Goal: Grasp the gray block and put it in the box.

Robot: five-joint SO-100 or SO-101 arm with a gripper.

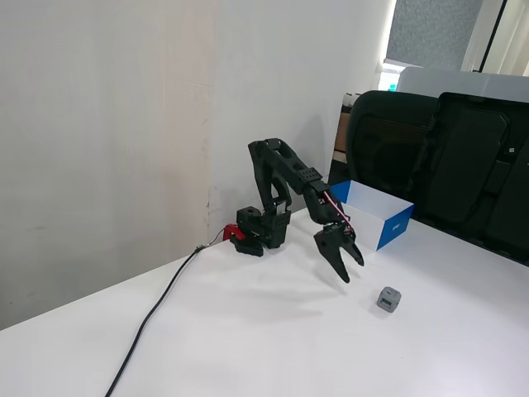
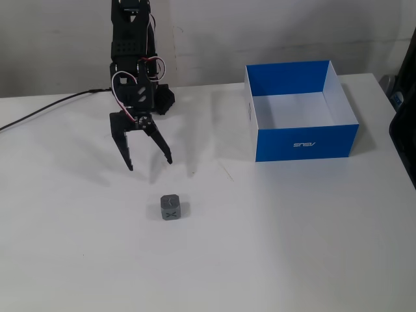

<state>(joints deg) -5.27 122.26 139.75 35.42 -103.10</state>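
Item one: we record a black two-finger gripper (image 2: 150,164) on a black jointed arm (image 2: 133,52) with red and white wiring, based near the table's far edge. Its claw stands wide, the two pointed fingers splayed and pointing down at the white tabletop (image 2: 292,247), holding nothing; in both fixed views it hangs above the surface.

Item two: we list a small gray cube-shaped block (image 2: 173,207) with rounded edges and a dark mark on its faces. It sits on the bare tabletop toward the middle of the table, near the gripper but apart from it, on the side of the near edge.

Item three: we note a shallow rectangular cardboard box (image 2: 305,143), with blue front and back walls and white sides and floor, its front wall bearing small white lettering. It rests toward the far right corner, well apart from the block.

Item four: a black cable (image 2: 39,112) runs from the arm's base toward the left edge.
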